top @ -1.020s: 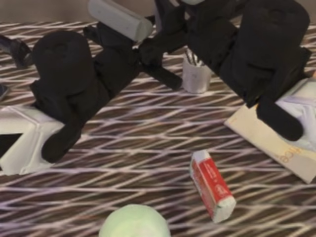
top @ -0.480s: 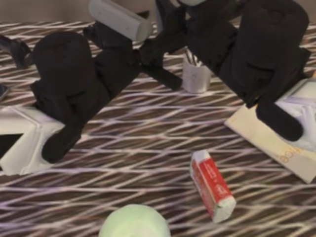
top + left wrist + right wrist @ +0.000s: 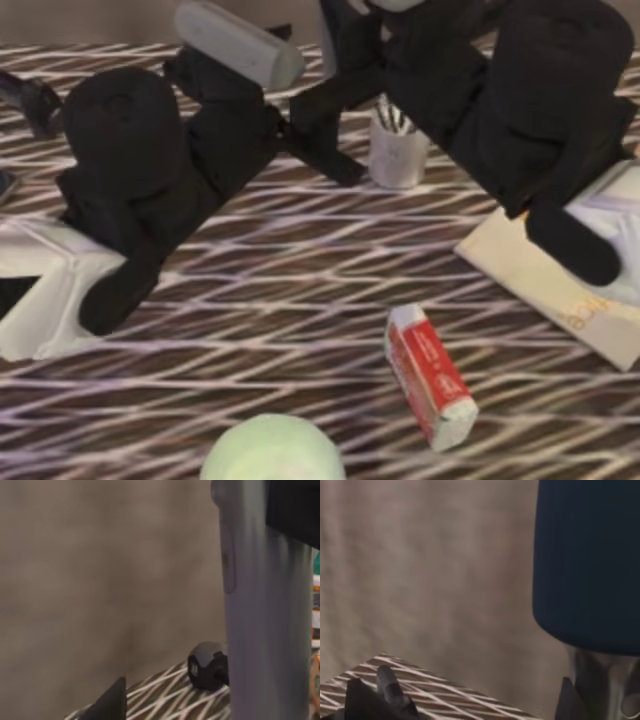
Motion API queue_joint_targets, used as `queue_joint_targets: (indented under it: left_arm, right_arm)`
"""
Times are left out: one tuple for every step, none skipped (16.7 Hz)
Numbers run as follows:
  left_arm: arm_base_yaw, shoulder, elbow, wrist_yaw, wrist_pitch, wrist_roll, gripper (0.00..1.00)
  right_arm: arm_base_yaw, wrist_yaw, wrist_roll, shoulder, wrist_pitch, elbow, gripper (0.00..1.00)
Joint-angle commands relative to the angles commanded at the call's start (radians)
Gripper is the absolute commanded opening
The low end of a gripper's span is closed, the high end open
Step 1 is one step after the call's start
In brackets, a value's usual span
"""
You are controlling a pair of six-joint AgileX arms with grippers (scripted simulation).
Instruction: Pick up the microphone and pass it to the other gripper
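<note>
While both arms crowded over the far edge of the table (image 3: 300, 280), the microphone (image 3: 240, 42) was held up off the surface, just to the left of the silver cup of metal sticks (image 3: 398, 148) in the top view. Its grey handle stood nearly upright between the grippers, and the left wrist view showed that handle (image 3: 265, 610) running close past the camera with a black finger of the other arm (image 3: 295, 505) against its upper part. The right wrist view showed the dark-blue head (image 3: 587, 560) filling one side, with the grey neck below it. The left gripper (image 3: 285, 120) sat just left of the cup, and the right gripper (image 3: 340, 75) sat just above and left of the cup, the two nearly meeting at the microphone. Whether either gripper was clamped on the microphone or apart could not be told, since the arms hid the fingers. A black dumbbell (image 3: 207, 666) rested on the table behind the handle. The red-and-white box (image 3: 430, 375) lay well below the cup, and a pale green round object (image 3: 272, 450) lay below and to the left of it.
</note>
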Motion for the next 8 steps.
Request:
queue_joint_targets:
  left_arm:
    - [0.005,-0.024,-0.023,0.002,-0.004,0.0,1.0]
    - [0.013,-0.058,-0.054,0.005,-0.01,0.001,1.0]
    - [0.021,-0.103,-0.089,0.008,-0.016,0.001,1.0]
    - [0.029,-0.153,-0.126,0.013,-0.023,0.0,1.0]
    - [0.036,-0.198,-0.162,0.017,-0.028,-0.001,1.0]
    - [0.043,-0.232,-0.194,0.021,-0.033,-0.001,1.0]
    - [0.047,-0.256,-0.217,0.024,-0.036,-0.002,1.0]
    - [0.05,-0.268,-0.229,0.026,-0.037,-0.002,1.0]
  right_arm:
    - [-0.009,-0.012,0.0,-0.011,-0.001,-0.012,0.0]
    - [-0.021,-0.027,0.001,-0.025,-0.001,-0.026,0.0]
    - [-0.034,-0.045,0.002,-0.042,-0.001,-0.042,0.0]
    - [-0.05,-0.064,0.002,-0.06,-0.001,-0.058,0.0]
    - [-0.067,-0.082,0.003,-0.079,0.0,-0.075,0.0]
    - [-0.082,-0.096,0.004,-0.094,0.0,-0.089,0.0]
    - [-0.093,-0.106,0.004,-0.105,0.0,-0.1,0.0]
    - [-0.1,-0.111,0.005,-0.111,0.0,-0.107,0.0]
